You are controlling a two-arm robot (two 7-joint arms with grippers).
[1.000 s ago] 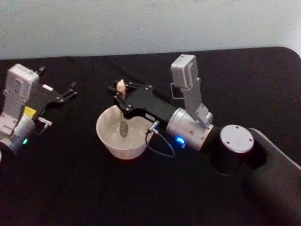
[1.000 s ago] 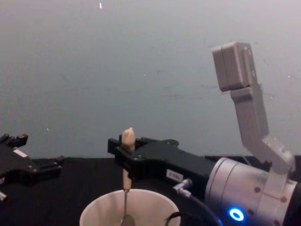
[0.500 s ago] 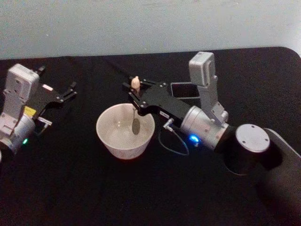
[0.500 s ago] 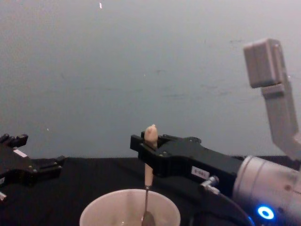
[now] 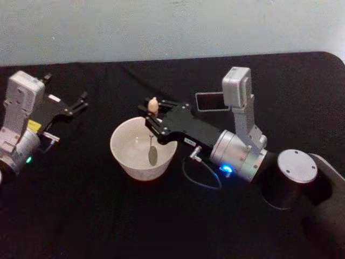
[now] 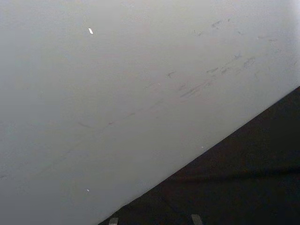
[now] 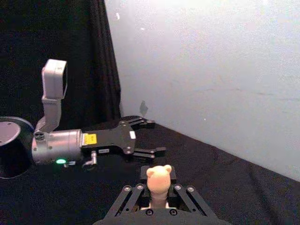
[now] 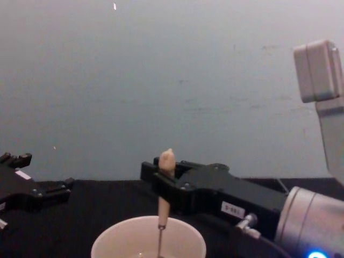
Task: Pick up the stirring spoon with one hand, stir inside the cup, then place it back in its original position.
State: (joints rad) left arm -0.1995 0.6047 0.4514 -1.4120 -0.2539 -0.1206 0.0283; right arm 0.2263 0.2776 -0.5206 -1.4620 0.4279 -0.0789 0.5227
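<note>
R. hand (image 5: 152, 114), reached in from the right over the cup (image 5: 132, 166), is shown closed on the cream handle of the stirring spoon (image 5: 152, 156). The spoon is held upright, w/ knobbed tip above the grip and metal bowl down inside the cup, right of centre. L. hand (image 5: 66, 90) is seen well apart at far left over the black counter (image 5: 81, 205), opened wide w/ nothing held; the cup is set near the counter's middle.
</note>
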